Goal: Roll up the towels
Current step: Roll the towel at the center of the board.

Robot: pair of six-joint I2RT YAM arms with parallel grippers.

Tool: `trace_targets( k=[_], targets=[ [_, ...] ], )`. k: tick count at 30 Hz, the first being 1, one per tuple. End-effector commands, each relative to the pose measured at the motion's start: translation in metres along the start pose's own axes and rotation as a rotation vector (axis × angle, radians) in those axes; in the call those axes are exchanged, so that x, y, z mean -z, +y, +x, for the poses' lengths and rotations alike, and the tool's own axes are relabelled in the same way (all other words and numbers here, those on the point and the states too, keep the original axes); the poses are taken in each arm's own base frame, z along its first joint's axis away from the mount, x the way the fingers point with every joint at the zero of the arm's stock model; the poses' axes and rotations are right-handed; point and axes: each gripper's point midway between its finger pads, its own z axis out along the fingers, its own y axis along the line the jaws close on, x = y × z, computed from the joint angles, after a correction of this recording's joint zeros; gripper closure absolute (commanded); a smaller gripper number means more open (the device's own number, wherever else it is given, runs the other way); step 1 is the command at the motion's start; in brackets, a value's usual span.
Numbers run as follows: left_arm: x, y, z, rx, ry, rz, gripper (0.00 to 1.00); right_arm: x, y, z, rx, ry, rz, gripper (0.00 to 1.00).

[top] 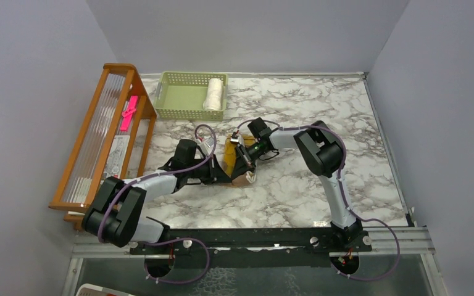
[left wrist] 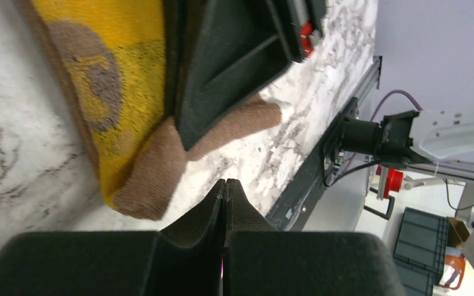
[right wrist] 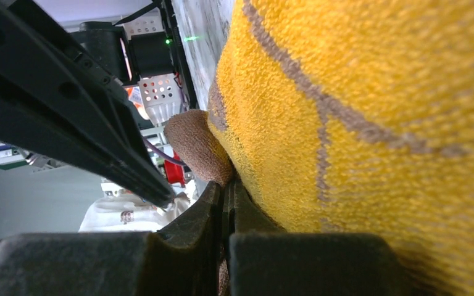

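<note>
Mustard towel: you'll find the mustard towel (top: 230, 157) at the middle of the marble surface (top: 296, 191), between your two grippers. In the left wrist view (left wrist: 123, 68) it lies yellow side up with brown lettering, and its near end is turned over so the brown reverse shows as a soft rounded fold.

Cream-white towel: the cream-white towel (top: 214, 94) sits as a short roll against the right wall of the green basket (top: 188, 76), at the far side of the surface and well apart from both arms.

Left gripper: your left gripper (left wrist: 225, 185) has its fingers pressed flat together with nothing between them. The tips are low over bare marble, just beside the brown fold and not touching it.

Right gripper: your right gripper (right wrist: 227, 188) also has its fingers closed tight. The yellow cloth (right wrist: 358, 123) bulges right against one finger and a sliver of brown shows in the seam, so it appears to pinch the mustard towel's edge. From the left wrist camera it sits down on the cloth, with a brown corner poking out beyond it.

Elsewhere: a wooden rack (top: 116, 66) stands along the left edge of the surface.
</note>
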Motion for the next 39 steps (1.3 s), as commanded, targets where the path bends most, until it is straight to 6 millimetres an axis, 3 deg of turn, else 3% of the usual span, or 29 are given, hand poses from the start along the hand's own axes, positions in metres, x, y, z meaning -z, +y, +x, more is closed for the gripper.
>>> trace_targets(
  k=[1, 8, 11, 15, 19, 20, 23, 27, 30, 39],
  targets=[
    [-0.01, 0.013, -0.019, -0.035, -0.067, -0.046, 1.0, 0.0, -0.048, 0.001, -0.004, -0.052, 0.15, 0.99],
    [-0.022, 0.051, -0.023, -0.022, -0.087, -0.174, 1.0, 0.004, -0.043, -0.001, 0.052, -0.072, 0.175, 0.99],
    [-0.027, 0.07, -0.018, -0.014, -0.071, -0.226, 1.0, 0.016, -0.029, -0.013, 0.172, -0.128, 0.24, 0.83],
    [-0.03, 0.085, -0.01, -0.006, -0.042, -0.255, 1.0, 0.042, -0.003, -0.034, 0.374, -0.245, 0.362, 0.71],
    [-0.03, 0.096, 0.001, 0.001, -0.015, -0.281, 1.0, 0.07, 0.027, -0.048, 0.579, -0.37, 0.466, 0.68],
    [-0.031, 0.099, 0.004, 0.005, -0.006, -0.285, 1.0, 0.077, 0.035, -0.05, 0.639, -0.412, 0.491, 0.63],
    [-0.03, 0.101, 0.008, 0.012, 0.008, -0.288, 1.0, 0.093, 0.058, -0.045, 0.873, -0.52, 0.556, 0.3],
    [-0.03, 0.102, 0.01, 0.012, 0.011, -0.289, 1.0, 0.09, 0.084, -0.012, 1.281, -0.542, 0.533, 0.19],
    [-0.03, 0.102, 0.011, 0.015, 0.013, -0.288, 1.0, 0.087, 0.08, 0.006, 1.413, -0.521, 0.537, 0.18],
    [-0.03, 0.099, 0.008, 0.006, 0.008, -0.281, 1.0, 0.072, 0.059, 0.009, 1.48, -0.433, 0.525, 0.24]
  ],
)
